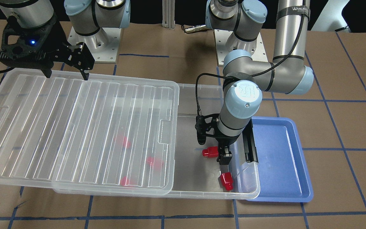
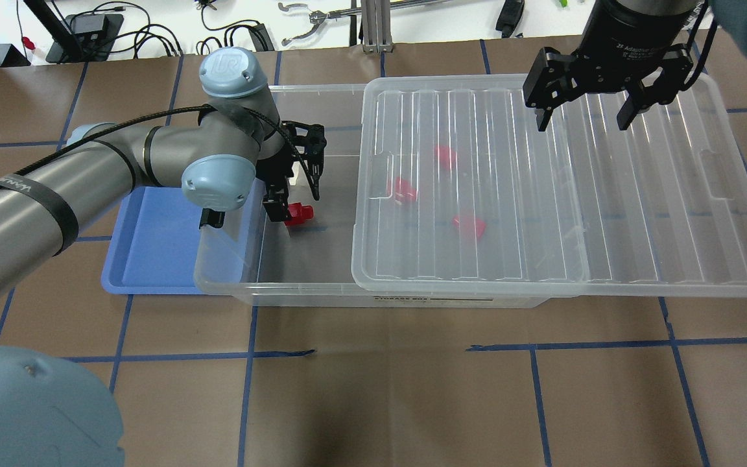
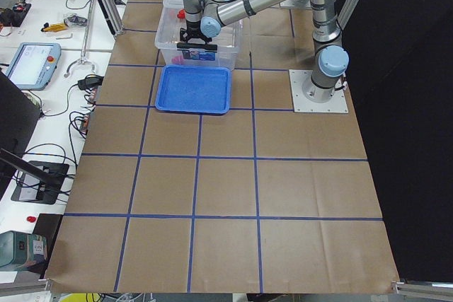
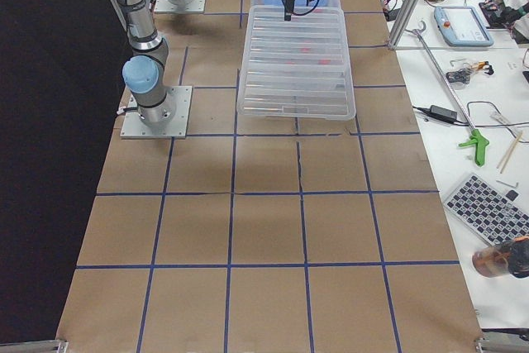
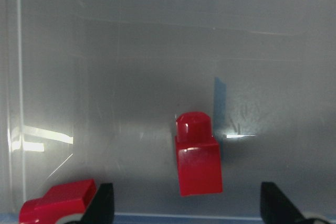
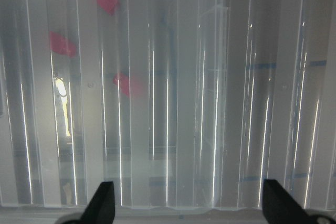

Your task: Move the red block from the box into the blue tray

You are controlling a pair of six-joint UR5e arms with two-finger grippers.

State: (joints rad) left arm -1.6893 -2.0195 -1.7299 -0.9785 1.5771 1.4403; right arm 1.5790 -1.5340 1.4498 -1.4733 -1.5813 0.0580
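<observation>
Left gripper (image 5: 189,204), spread wide, empty above red block (image 5: 198,160).

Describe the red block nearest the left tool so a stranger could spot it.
Find the clear box mid-table and look at its uncovered end, by the blue tray. Two blocks lie bare there; the red block is the one beside the left tool, not the other block in the box's corner, nor the three blocks blurred under the lid.
</observation>
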